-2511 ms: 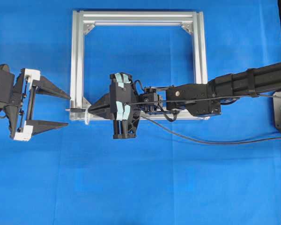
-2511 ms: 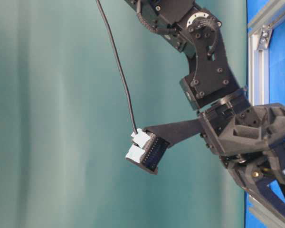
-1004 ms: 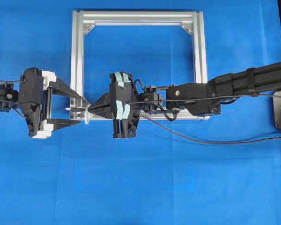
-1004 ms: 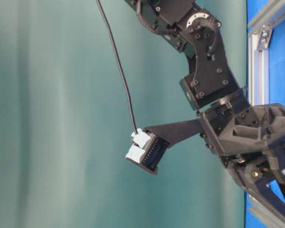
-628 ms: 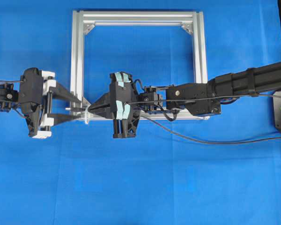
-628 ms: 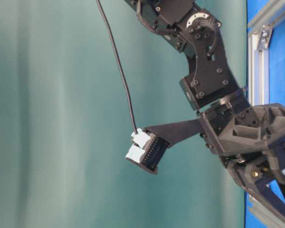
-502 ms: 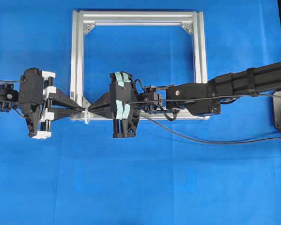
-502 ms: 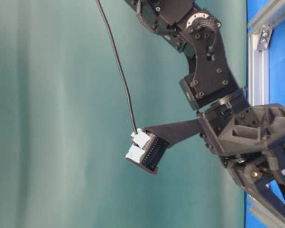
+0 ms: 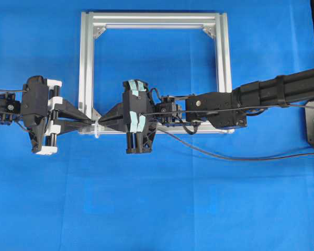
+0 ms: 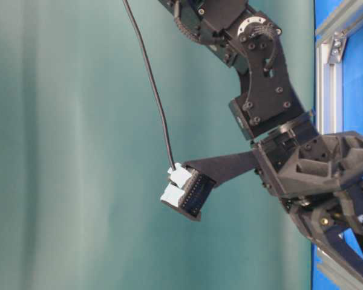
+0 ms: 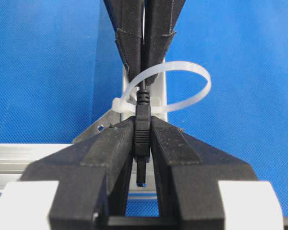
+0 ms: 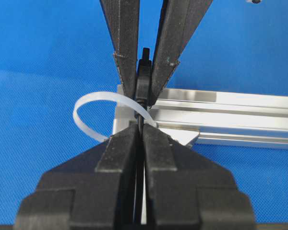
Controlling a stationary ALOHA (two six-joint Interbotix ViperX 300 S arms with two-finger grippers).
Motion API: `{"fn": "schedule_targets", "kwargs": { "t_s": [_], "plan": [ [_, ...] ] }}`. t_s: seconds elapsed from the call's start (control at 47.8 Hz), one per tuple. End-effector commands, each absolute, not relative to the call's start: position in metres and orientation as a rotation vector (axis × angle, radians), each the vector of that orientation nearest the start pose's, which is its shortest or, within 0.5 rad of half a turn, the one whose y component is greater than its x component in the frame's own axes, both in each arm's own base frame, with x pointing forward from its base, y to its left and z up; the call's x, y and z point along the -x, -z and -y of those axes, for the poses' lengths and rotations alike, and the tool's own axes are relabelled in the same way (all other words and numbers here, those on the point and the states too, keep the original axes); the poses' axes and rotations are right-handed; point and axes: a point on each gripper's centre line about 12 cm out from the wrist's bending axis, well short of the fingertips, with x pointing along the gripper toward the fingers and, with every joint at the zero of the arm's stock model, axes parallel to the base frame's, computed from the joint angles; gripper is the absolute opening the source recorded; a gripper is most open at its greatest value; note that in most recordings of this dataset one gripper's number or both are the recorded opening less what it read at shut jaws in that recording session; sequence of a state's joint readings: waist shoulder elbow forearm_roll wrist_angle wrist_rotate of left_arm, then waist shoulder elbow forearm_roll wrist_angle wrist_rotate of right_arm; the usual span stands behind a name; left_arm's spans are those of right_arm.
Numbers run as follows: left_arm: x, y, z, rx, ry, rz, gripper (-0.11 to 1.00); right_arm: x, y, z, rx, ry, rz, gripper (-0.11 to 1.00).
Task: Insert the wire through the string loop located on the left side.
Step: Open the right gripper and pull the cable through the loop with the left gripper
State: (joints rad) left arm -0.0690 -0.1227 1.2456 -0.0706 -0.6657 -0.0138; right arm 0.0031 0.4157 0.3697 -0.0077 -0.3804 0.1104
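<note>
Shows, from overhead, two black tools meeting tip to tip at the lower left corner of a silver frame (image 9: 154, 20) on a blue worktop (image 9: 157, 209). Puts the left tool (image 9: 89, 123) on the outer side of that corner, clamped shut on the stiff plug end of the wire (image 9: 225, 156), with the plug's tip poking back between the jaws in the left wrist view. Puts the right tool (image 9: 102, 121) just inside the corner, jaws drawn nearly together around the thin cable; cannot tell whether they actually pinch it or merely flank it. Places the string loop (image 11: 192, 72), a small white translucent band fixed at the frame corner, in the narrow gap between the two sets of tips, with the wire apparently passing through it: plug on the left side, cable on the right. Lays the wire's long axis left to right, roughly along the frame's lower rail, then trails the slack away across the worktop toward the right edge. Judged from this, makes the left arm the nearer one to draw the plug onward, straight leftward along that axis. Leaves bare worktop to the left for the pull; leaves little room sideways, with the rail and loop close by.
</note>
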Motion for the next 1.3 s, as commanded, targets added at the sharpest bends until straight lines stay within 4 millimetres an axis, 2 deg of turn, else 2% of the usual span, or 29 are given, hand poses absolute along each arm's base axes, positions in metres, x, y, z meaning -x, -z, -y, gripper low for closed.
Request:
{"fn": "schedule_targets", "kwargs": {
  "t_s": [0.0,0.084,0.23,0.314,0.607,0.837,1.276],
  "plan": [
    [-0.26,-0.114,0.012,0.045,0.008,-0.44,0.08,-0.498,-0.132,-0.002,-0.106,0.015,-0.374,0.13],
    [-0.26,-0.114,0.012,0.045,0.006,-0.44,0.08,-0.498,-0.131,-0.002,-0.112,0.015,-0.38,0.33],
    [-0.261,-0.114,0.012,0.045,0.006,-0.438,0.08,-0.496,-0.127,-0.003,-0.115,0.018,-0.402,0.79],
    [-0.261,-0.114,0.012,0.044,0.007,-0.437,0.08,-0.496,-0.127,-0.003,-0.121,0.021,-0.403,0.95],
    [-0.261,-0.115,0.012,0.044,0.007,-0.435,0.08,-0.497,-0.129,-0.003,-0.122,0.021,-0.399,0.97],
    [-0.246,-0.12,0.012,0.049,0.011,-0.489,0.08,-0.496,-0.127,-0.003,-0.118,0.02,-0.403,0.97],
    [-0.208,-0.158,0.015,0.103,0.027,-0.621,0.08,-0.497,-0.129,-0.003,-0.115,0.019,-0.4,0.97]
  ]
}}
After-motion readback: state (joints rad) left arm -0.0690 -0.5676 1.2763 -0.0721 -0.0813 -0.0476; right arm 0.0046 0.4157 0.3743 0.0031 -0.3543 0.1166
